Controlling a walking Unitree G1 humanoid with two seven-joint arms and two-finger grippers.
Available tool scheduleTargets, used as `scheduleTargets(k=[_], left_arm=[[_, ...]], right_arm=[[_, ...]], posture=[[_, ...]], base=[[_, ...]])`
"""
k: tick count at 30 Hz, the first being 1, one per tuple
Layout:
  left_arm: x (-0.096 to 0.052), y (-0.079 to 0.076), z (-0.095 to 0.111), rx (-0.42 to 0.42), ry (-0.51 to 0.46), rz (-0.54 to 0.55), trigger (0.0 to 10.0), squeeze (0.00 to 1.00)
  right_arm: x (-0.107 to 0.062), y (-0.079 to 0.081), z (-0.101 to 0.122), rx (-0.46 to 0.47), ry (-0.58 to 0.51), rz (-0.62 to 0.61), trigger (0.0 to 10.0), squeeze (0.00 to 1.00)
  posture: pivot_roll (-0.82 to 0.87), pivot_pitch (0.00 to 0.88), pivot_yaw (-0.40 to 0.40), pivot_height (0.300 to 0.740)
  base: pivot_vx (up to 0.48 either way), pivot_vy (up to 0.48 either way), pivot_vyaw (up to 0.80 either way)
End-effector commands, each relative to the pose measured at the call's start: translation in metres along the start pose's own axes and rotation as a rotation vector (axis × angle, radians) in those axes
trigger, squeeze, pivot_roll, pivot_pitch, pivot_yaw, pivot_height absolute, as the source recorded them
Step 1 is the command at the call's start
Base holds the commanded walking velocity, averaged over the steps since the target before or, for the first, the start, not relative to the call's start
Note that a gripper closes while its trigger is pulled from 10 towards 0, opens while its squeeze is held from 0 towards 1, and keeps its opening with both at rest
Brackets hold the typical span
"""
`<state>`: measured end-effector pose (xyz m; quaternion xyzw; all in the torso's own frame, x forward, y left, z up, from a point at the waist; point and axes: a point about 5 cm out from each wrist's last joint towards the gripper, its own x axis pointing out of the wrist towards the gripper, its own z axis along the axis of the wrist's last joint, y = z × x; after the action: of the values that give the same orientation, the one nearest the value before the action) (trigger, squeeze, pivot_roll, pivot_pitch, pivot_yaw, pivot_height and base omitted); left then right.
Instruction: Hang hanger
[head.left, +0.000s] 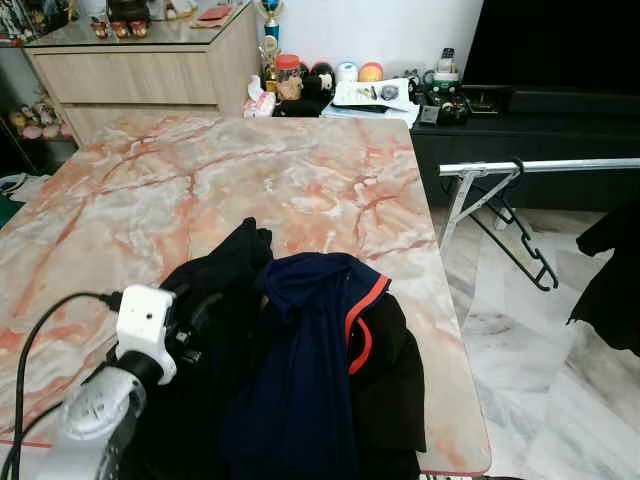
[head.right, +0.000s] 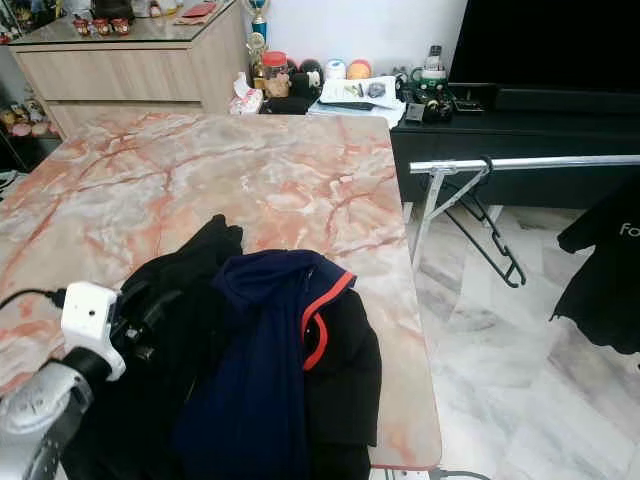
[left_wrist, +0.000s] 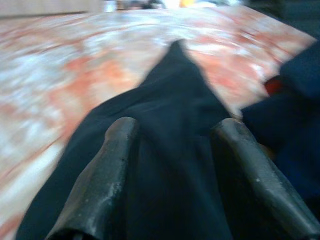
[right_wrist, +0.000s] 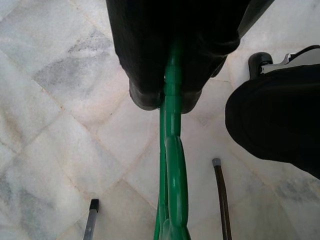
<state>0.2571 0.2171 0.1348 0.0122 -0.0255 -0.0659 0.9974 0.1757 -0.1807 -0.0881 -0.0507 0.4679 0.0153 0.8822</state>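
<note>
I see a table (head.left: 250, 170) of glossy pink-and-white marble, polished enough to catch the light. At its near edge lie soft matt clothes: a black garment (head.left: 215, 275) and a navy jacket (head.left: 310, 350) with smooth red trim. Beside the table's right edge, the rail (head.left: 560, 165) looks like bare silvery metal, and a thin black hanger (head.left: 520, 235) hangs on it. The floor (right_wrist: 45, 100) is pale veined marble tile with a soft sheen. The green hanger (right_wrist: 172, 165) looks like smooth, shiny plastic. My left gripper's fingers (left_wrist: 107, 170) are dull black, scuffed and greyish.
</note>
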Motion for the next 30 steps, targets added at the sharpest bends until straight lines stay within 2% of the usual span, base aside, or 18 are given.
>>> scheduleTargets(k=[1, 5, 10, 26, 30], left_arm=[[-0.0057, 0.0084, 0.0043, -0.019, -0.014, 0.07, 10.0, 0.0], [-0.0104, 0.006, 0.0017, -0.043, -0.005, 0.084, 10.0, 0.0], [-0.0096, 0.0035, 0.0055, -0.077, -0.026, 0.088, 10.0, 0.0], [-0.0074, 0.0032, 0.0087, -0.082, -0.03, 0.097, 10.0, 0.0], [-0.0069, 0.0029, 0.0091, -0.084, -0.033, 0.097, 10.0, 0.0]], right_arm=[[-0.0009, 0.0013, -0.0057, -0.003, 0.017, 0.008, 10.0, 0.0], [-0.0011, 0.0009, -0.0061, -0.008, 0.017, 0.009, 10.0, 0.0], [-0.0012, 0.0008, -0.0064, -0.009, 0.016, 0.011, 10.0, 0.0], [-0.001, -0.0005, -0.0053, -0.001, 0.015, 0.006, 10.0, 0.0], [-0.0009, -0.0006, -0.005, 0.0, 0.014, 0.006, 10.0, 0.0]], posture=[[0.06, 0.065, 0.038, 0.74], [0.06, 0.059, 0.037, 0.74], [0.06, 0.057, 0.035, 0.74], [0.06, 0.082, 0.031, 0.74], [0.06, 0.085, 0.028, 0.74]], base=[[0.0, 0.0, 0.0], [0.0, 0.0, 0.0], [0.0, 0.0, 0.0], [0.0, 0.0, 0.0], [-0.247, 0.0, 0.0]])
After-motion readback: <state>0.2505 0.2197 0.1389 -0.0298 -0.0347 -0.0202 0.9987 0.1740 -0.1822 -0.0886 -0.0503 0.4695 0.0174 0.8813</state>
